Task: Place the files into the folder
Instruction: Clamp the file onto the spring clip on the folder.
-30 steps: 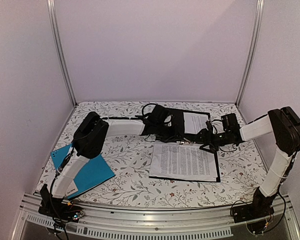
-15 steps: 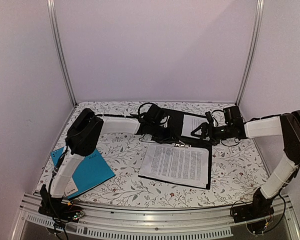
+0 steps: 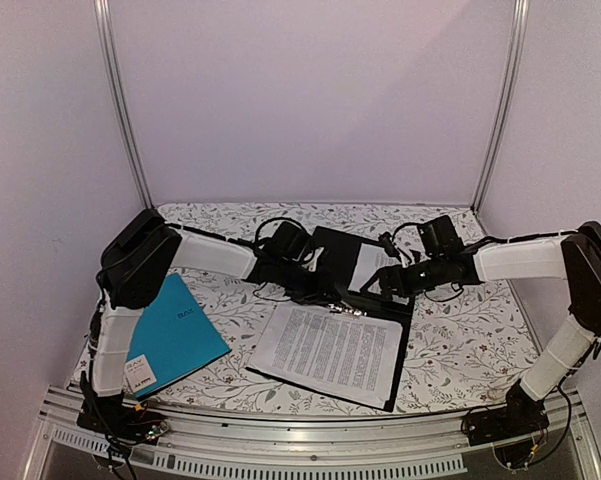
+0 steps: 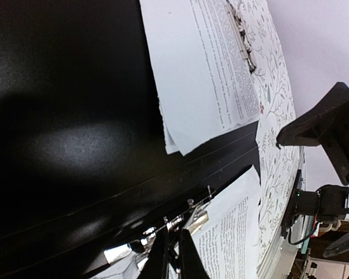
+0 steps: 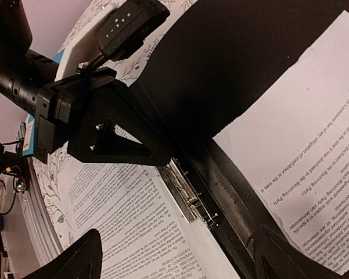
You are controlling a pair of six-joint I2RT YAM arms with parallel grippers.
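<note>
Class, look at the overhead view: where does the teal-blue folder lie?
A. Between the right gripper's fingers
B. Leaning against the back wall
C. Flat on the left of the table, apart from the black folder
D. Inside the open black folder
C: the teal-blue folder lies flat at the left of the table, clear of the black folder in the middle.

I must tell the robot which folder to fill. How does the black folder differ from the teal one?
The black folder lies open mid-table with printed sheets on it; the teal folder lies closed at the left, bare but for a label. The left gripper and right gripper are at the black folder, neither at the teal folder. Both are flat rectangles on the floral table.
</note>
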